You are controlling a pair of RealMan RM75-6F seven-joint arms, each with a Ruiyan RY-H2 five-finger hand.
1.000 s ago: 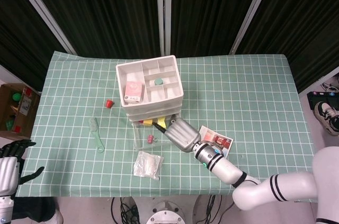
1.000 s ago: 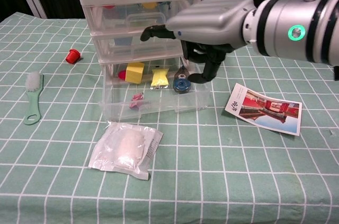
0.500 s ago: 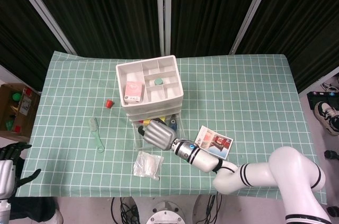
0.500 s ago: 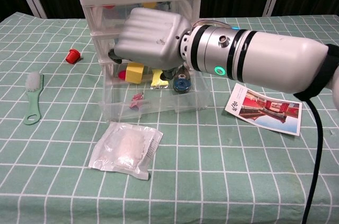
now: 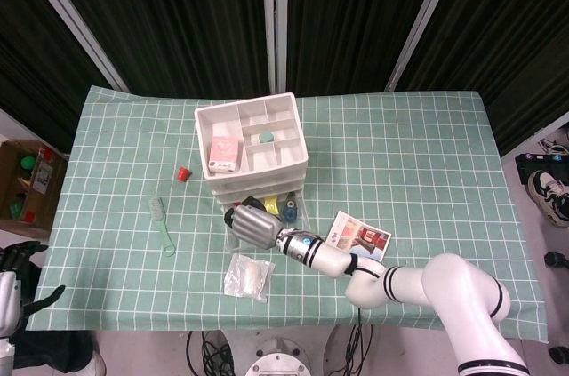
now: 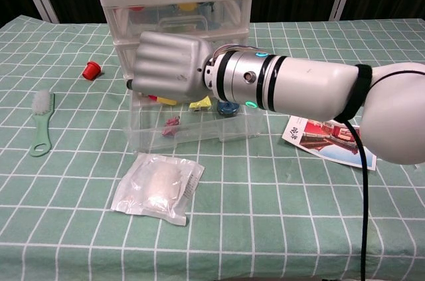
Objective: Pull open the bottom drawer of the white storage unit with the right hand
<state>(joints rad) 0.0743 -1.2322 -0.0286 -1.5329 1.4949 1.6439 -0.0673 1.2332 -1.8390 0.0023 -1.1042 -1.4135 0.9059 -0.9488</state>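
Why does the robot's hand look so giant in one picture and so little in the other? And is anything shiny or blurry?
In the chest view the right hand sits close to the camera, so it looks huge and hides part of the bottom drawer; its silver back has soft shine. In the head view the right hand is seen from high up, so it looks small. Both pictures look sharp.

The right hand (image 6: 169,68) shows its back and hides part of the bottom drawer (image 6: 192,131). The left hand (image 5: 18,283) is cut off by the head view's left edge.
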